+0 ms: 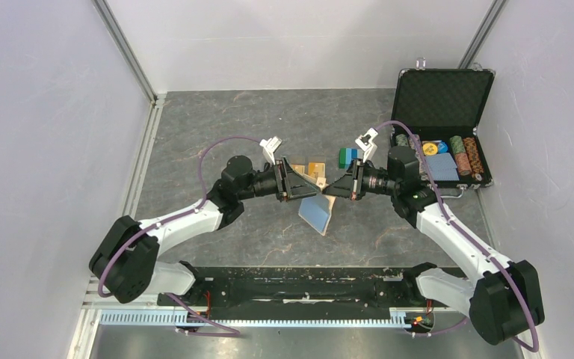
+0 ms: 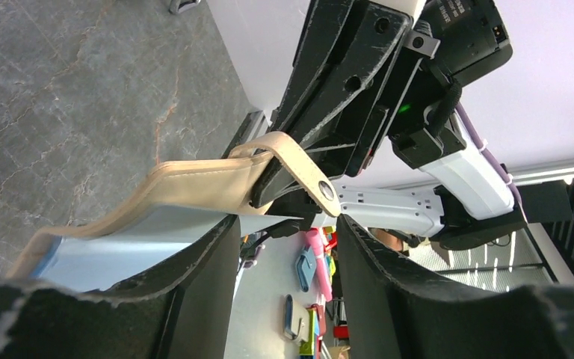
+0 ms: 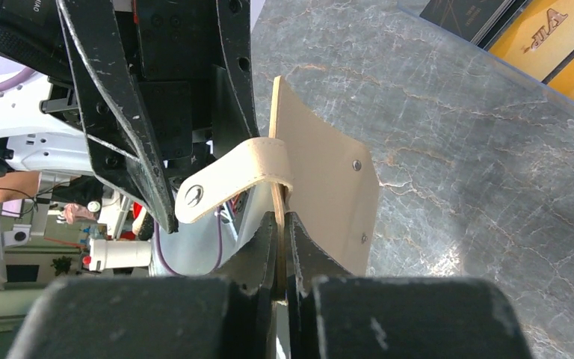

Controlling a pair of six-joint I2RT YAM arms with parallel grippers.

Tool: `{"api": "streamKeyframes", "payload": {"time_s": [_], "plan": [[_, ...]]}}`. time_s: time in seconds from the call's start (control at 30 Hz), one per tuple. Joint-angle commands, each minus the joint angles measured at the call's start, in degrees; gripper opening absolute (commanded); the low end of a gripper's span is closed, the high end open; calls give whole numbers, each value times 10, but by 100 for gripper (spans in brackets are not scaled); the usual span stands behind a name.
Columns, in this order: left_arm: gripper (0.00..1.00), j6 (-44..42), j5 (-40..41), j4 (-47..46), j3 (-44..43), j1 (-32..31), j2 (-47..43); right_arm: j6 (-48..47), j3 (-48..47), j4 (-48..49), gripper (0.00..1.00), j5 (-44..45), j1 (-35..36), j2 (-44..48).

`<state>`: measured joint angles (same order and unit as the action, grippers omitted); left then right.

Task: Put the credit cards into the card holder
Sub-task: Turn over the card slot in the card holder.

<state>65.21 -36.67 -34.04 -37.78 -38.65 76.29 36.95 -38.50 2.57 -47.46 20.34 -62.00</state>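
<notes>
Left gripper (image 1: pixel 301 185): jaws spread, nothing pinched between them. The tips sit at the open mouth of the card holder, one finger (image 2: pixel 194 284) against the light-blue lining.
Credit cards (image 1: pixel 315 169): flat on the table near its middle, just on the far-edge side of both grippers. An orange-gold one shows plainly; the others are partly hidden by the fingers.
Card holder (image 1: pixel 316 213): mid-table, a little toward the near edge, raised between the two grippers. Whether its lower corner touches the table I cannot tell.
Pointing: opened out, lining turned up and toward the left arm. Its long axis appears to run roughly from far edge to near edge, sloping down. The snap tab (image 3: pixel 232 179) curls over toward the left gripper.
Handling: likely light and floppy, since the flap bows under its own weight. It wants a pinch at a panel edge, not at the soft tab. The cards look thin, stiff and slick, best taken by a short edge.
Right gripper (image 1: pixel 329 189): clenched on the tan flap's edge.
Chip case (image 1: pixel 441 120): open at the far right corner.
</notes>
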Motion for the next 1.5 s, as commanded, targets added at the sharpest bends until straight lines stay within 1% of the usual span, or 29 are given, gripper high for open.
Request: {"api": "streamKeyframes", "payload": {"time_s": [0.0, 0.07, 0.13, 0.2, 0.27, 0.33, 0.4, 0.47, 0.53, 0.57, 0.63, 0.67, 0.73, 0.77, 0.83, 0.9, 0.97, 1.13, 1.23, 1.47], "plan": [[56, -34, -25, -7, -33, -5, -15, 24, 4, 36, 0, -21, -1, -4], [55, -70, -25, 46, -45, -9, -11, 36, 6, 49, 0, -25, -1, -4], [48, -101, -24, 85, -54, -15, -7, 50, 6, 59, 0, -30, -1, -5], [31, -122, -25, 99, -57, -22, -3, 58, 5, 62, 0, -33, -1, -5], [20, -136, -25, 102, -56, -27, -1, 68, 5, 67, 0, -37, -1, -6], [16, -155, -21, 111, -55, -33, -2, 76, 5, 71, 0, -39, -1, -6], [15, -182, -10, 133, -59, -41, -4, 84, 4, 75, 0, -42, -1, -5], [13, -218, 3, 176, -70, -50, -5, 91, 2, 80, 0, -45, -1, -5], [14, -265, 42, 248, -89, -59, -5, 95, -1, 82, 0, -49, -1, -5], [18, -287, 63, 282, -98, -62, -7, 96, -3, 82, 0, -51, -1, -6], [33, -304, 124, 324, -104, -64, -14, 97, -6, 82, 0, -54, -1, -4], [41, -308, 145, 333, -102, -63, -19, 97, -6, 82, 0, -56, -1, -4], [63, -311, 180, 337, -97, -62, -29, 97, -3, 80, 0, -58, -1, -2], [66, -313, 185, 337, -97, -61, -32, 97, 0, 80, 0, -59, -1, -1], [71, -322, 190, 351, -100, -59, -30, 96, 7, 80, 0, -61, -1, 1], [74, -331, 195, 363, -104, -57, -29, 95, 13, 80, 0, -65, -1, 1], [81, -340, 205, 368, -103, -53, -33, 93, 16, 77, 0, -69, -1, 1], [91, -372, 187, 364, -101, -32, -51, 69, 7, 50, 0, -78, -1, -5], [95, -393, 149, 354, -103, -17, -56, 57, -1, 35, 0, -82, -1, -11], [95, -400, 13, 301, -123, -3, -33, 41, -15, 20, 0, -95, -1, -24]]}}
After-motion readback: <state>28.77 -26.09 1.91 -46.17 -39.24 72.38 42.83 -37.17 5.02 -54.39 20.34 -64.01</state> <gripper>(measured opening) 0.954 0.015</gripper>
